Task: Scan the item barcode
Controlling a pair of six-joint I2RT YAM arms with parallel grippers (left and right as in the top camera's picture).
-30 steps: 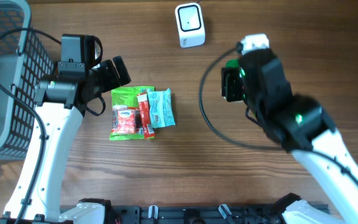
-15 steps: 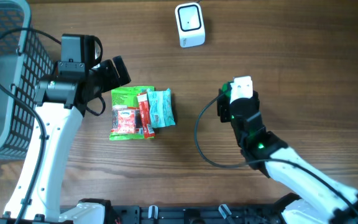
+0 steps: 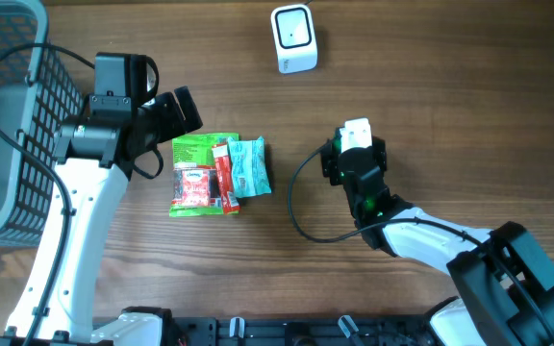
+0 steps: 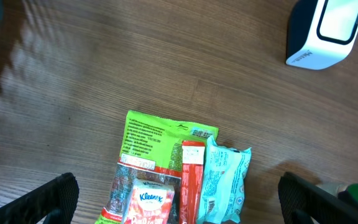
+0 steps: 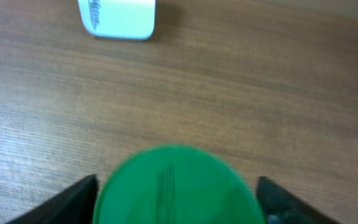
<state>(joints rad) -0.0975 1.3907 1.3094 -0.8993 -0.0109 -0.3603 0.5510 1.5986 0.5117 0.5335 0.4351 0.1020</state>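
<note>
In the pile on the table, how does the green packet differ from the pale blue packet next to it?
Colour: the green packet is bright green, the blue packet pale blue. Size: the green packet looks wider and longer than the blue one. Layering: the green packet lies lowest, partly under a red stick; the blue packet sits uncovered at the pile's right edge. Both lie flat on the table, unheld.

I seem to be at a mock shop checkout, laid out on a wooden table (image 3: 431, 86). A white barcode scanner (image 3: 293, 38) stands at the far edge. A grey plastic basket (image 3: 8, 144), the kind shoppers carry, sits on my left. A small heap of sealed packets (image 3: 217, 175), one a pack of tissues, lies in front of me.
</note>
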